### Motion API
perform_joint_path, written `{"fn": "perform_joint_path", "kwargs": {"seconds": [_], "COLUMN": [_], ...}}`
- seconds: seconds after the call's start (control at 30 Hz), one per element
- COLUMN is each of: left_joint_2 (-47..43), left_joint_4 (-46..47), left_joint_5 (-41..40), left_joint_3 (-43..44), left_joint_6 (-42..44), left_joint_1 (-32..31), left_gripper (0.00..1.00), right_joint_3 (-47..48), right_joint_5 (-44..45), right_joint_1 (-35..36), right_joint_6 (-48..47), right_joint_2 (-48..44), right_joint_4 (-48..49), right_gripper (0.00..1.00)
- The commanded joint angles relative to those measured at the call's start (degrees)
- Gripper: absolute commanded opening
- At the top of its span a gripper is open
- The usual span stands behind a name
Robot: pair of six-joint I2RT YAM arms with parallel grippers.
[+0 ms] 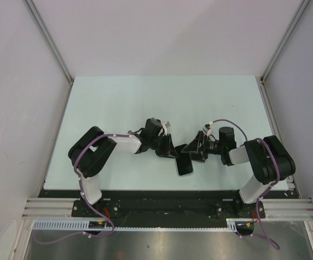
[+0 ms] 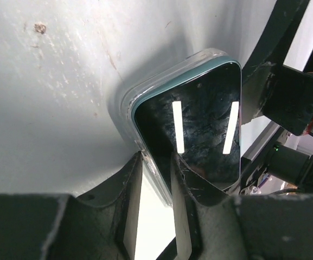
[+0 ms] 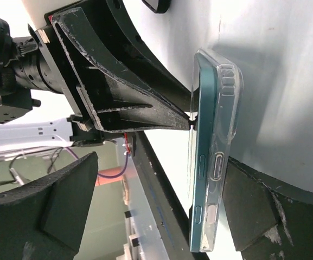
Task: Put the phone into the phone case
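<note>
The phone case (image 3: 228,135), a clear shell with rounded corners, sits near the front middle of the pale table (image 1: 145,103) with its back toward the table. The phone (image 2: 205,124) lies in it, screen outward. The phone's teal side, with buttons and a slot, shows through the clear rim, and the glass mirrors two bright bars. Whether every corner is fully seated cannot be told (the clear lip is hard to trace against the teal). The left gripper (image 2: 156,165) reaches in from the left. Its jaws are clenched on the phone and case together at one long edge, one finger on the glass and the other outside the clear rim. The right gripper (image 3: 159,179) comes from the other side. Its jaws are spread wide around a long edge of the phone, one finger on the case's back side and the other well apart from the screen. From above, the two grippers nearly meet and cover the phone's far end, so only a dark slab with a light edge shows there and the shell itself cannot be made out. A dark rounded thing (image 3: 156,4) is cut off by the top edge of the right wrist view. Purple cables (image 1: 80,162) loop along both arms.
</note>
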Motion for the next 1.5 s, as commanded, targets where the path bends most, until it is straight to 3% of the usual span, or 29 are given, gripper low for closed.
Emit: {"fn": "perform_joint_path", "kwargs": {"seconds": [0.0,0.1,0.33,0.5,0.53,0.63,1.07,1.17,1.33,1.47], "left_joint_2": [-0.7,-0.9,-0.9,-1.4,-1.4,-1.4,-1.7,-1.5,-1.6,-1.1], "left_joint_4": [3.1,3.1,3.1,2.5,2.5,2.5,1.5,1.3,1.3,1.6], "left_joint_5": [2.4,2.2,1.8,1.1,1.1,1.0,0.3,0.4,0.2,0.3], "left_joint_3": [-1.3,-1.6,-2.1,-2.4,-2.5,-2.6,-2.1,-1.9,-2.3,-2.1], "left_joint_6": [-0.8,-0.5,-0.2,0.5,0.4,0.5,1.2,1.4,1.4,1.4], "left_joint_1": [-0.7,-0.7,-0.7,-0.7,-0.7,-0.7,-0.7,-0.7,-0.6,-0.6], "left_gripper": [0.32,0.32,0.32,0.32,0.32,0.32,0.32,0.32,0.33,0.33], "right_joint_3": [-1.7,-2.8,-4.1,-4.5,-4.5,-4.6,-4.7,-4.7,-3.8,-2.2], "right_joint_5": [-4.5,-4.6,-5.0,-5.4,-5.5,-5.8,-4.9,-3.9,-3.1,-0.9], "right_joint_1": [-1.0,-1.4,-2.0,-2.3,-2.4,-2.9,-3.2,-3.5,-4.4,-4.1], "right_joint_6": [7.4,7.8,10.7,11.9,12.0,12.2,12.2,11.3,6.7,1.1], "right_joint_2": [3.7,5.7,8.0,9.0,9.1,9.4,11.1,10.7,7.8,5.1], "right_joint_4": [14.1,16.5,22.8,24.7,25.3,25.7,25.5,24.1,16.2,6.9], "right_gripper": [0.92,0.87,0.63,0.59,0.54,0.43,0.13,0.12,0.37,0.40]}}
